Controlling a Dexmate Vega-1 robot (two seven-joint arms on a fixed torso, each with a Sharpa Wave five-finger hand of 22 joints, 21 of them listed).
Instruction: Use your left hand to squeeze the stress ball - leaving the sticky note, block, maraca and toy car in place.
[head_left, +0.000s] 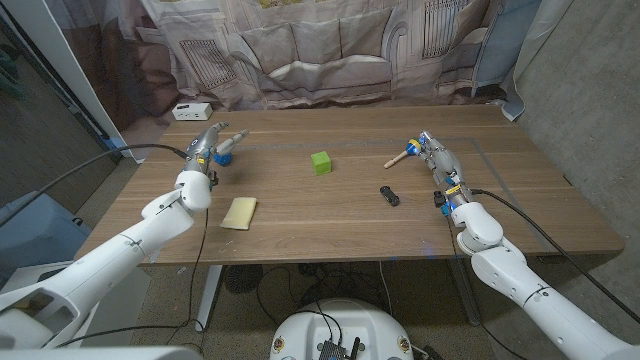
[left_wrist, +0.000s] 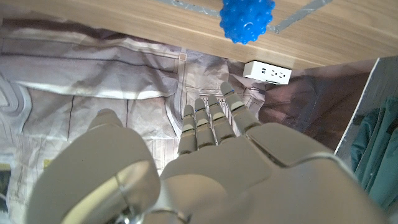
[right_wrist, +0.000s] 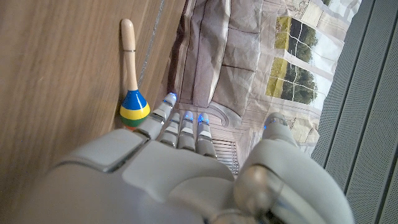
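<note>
Left hand (left_wrist: 217, 155) open-fingered, short of stress ball (left_wrist: 247, 20) near table edge (left_wrist: 124, 31).

Block (head_left: 320, 162) between sticky note (head_left: 239, 212) and (perhaps nearer) toy car (head_left: 389, 195).

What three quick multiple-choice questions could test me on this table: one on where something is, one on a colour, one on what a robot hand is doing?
1. Where is the sticky note?
A. beside the maraca
B. near the front edge, on the left arm's side
C. on top of the block

2. What colour is the block?
A. green
B. red
C. black

3. What is the left robot hand doing?
A. squeezing the stress ball
B. lifting the toy car
C. open, holding nothing

Answers:
1 B, the pale yellow note lies by the left forearm.
2 A, the cube mid-table is bright green.
3 C, the blue stress ball lies beyond its straight fingers.
</note>
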